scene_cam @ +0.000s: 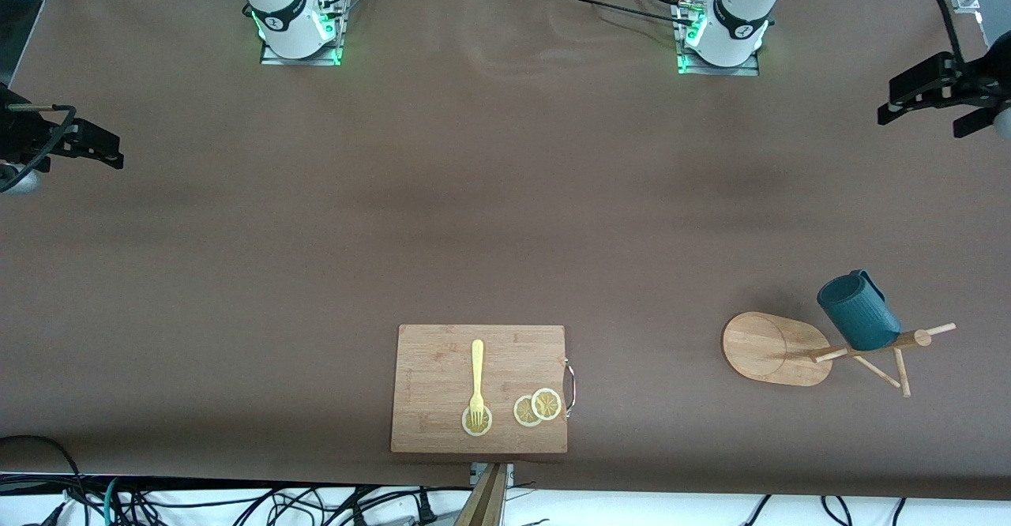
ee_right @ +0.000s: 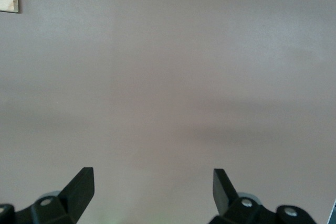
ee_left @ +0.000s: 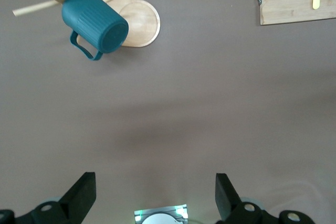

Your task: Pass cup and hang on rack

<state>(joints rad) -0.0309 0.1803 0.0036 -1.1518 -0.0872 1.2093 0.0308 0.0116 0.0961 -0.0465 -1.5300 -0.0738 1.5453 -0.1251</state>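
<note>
Starting at the edge of the front view where the right arm's end of the table lies, midway up the frame: the right gripper (scene_cam: 117, 155) hovers over bare tabletop, waiting, its fingers spread wide with nothing between them. Its own wrist view confirms it: two dark fingertips well apart and only brown cloth under them. Moving across to the lower middle of the frame, there's a cutting board (scene_cam: 442, 384) with a yellow fork (scene_cam: 477, 372) and lemon slices (scene_cam: 537, 408) on it, well apart from the action. Further along, low in the frame toward the left arm's end, stands the rack (scene_cam: 770, 348), and the cup (scene_cam: 859, 313) hangs on one of its pegs, tilted, handle pointing away from the front camera. So the hanging looks done to me. The worry now is that cup: it leans out on a thin angled peg, all its weight on one side of the pole, so any knock to the rack or table could slide it off or tip the whole stand. An arm sweeping low over that corner would be the likely culprit. Last, at the upper edge on that same end, the left gripper (scene_cam: 920, 119) hangs over bare table, fingers spread wide, holding and touching nothing, well clear of cup and rack.
</note>
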